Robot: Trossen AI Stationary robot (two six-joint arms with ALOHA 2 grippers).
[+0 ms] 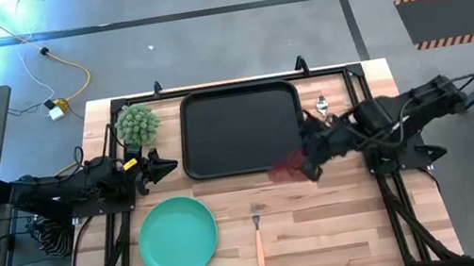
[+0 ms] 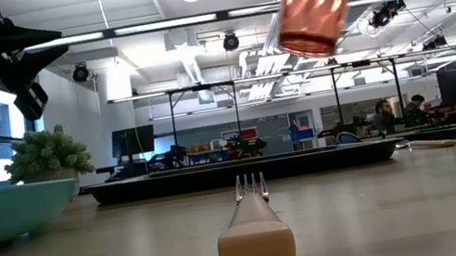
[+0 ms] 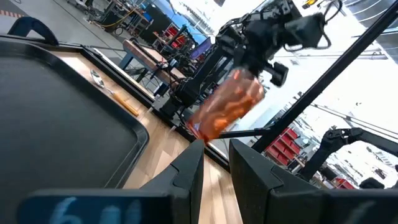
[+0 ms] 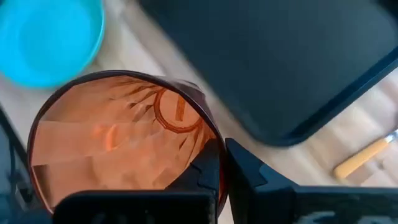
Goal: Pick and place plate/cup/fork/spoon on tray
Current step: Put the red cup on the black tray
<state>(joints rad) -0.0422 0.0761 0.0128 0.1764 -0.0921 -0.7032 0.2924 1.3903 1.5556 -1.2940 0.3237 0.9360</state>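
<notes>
We carried the cup toward the tray.
Our right gripper (image 1: 311,165) was clenched on the cup (image 1: 286,167), aloft just off the tray (image 1: 236,95) corner; next we judged a further move, then release. Our left gripper (image 1: 163,169) waited, nearly closed.

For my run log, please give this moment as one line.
right gripper: holds cup lifted by tray corner | left gripper: waiting | plate, fork, spoon: on table
</notes>
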